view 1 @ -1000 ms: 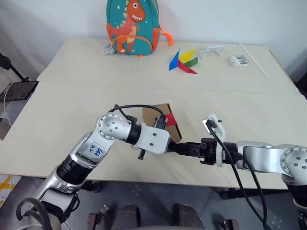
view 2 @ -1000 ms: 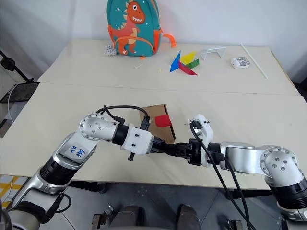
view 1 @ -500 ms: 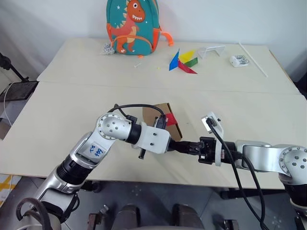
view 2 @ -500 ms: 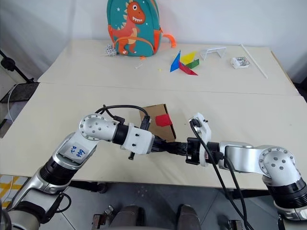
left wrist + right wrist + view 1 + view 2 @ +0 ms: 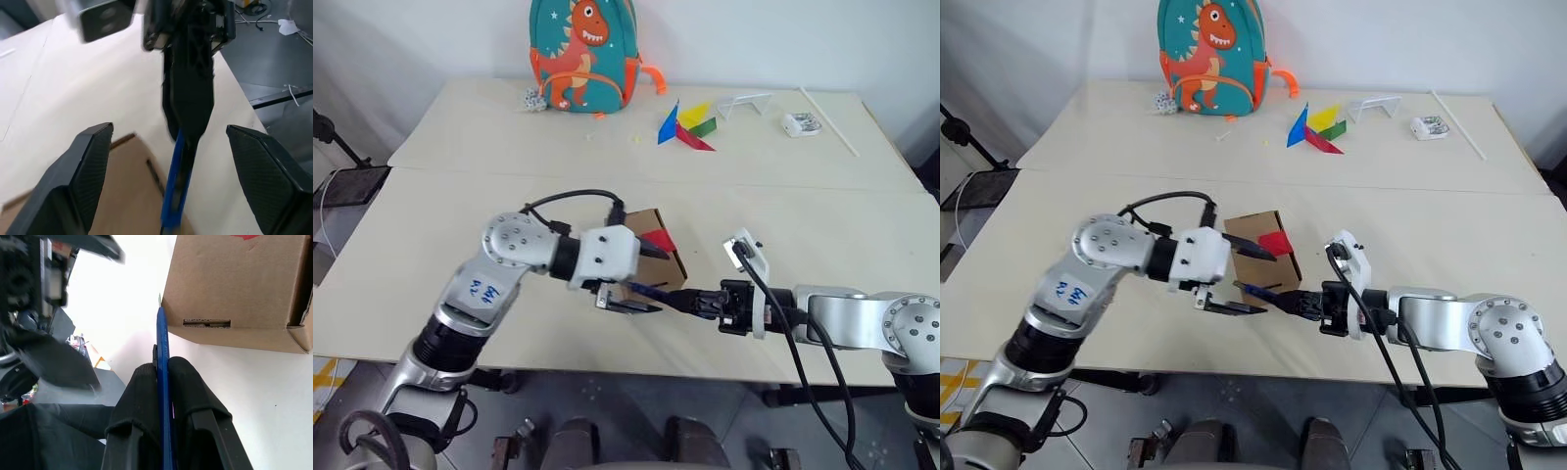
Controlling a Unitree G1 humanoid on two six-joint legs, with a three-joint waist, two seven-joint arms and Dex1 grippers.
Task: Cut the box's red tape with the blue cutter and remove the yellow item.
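The slim dark-blue pen-like cutter (image 5: 162, 357) is clamped between the black fingers of the right gripper (image 5: 1304, 303), its free end reaching toward the near side of the small brown cardboard box (image 5: 1258, 250). The box sits on the pale desk (image 5: 1430, 225) between the two arms, with the small bright red square of tape (image 5: 1273, 241) on its top face. The yellow item cannot be made out, and is presumably still shut inside.

The cutter looks stiff, light and narrow, so it should be held well back on its shaft with the working end left free, as the right gripper does here. The box is likely light and may slide under the blade's push; bracing it at a side wall would help. The tape is thin and should part easily.

Compared with a second ago, the left gripper (image 5: 641, 284) has let go of the cutter: then it was closed on the cutter's end, while now its fingers stand wide apart and empty, drawn back to the robot's left and a little higher. The right gripper has not shifted.
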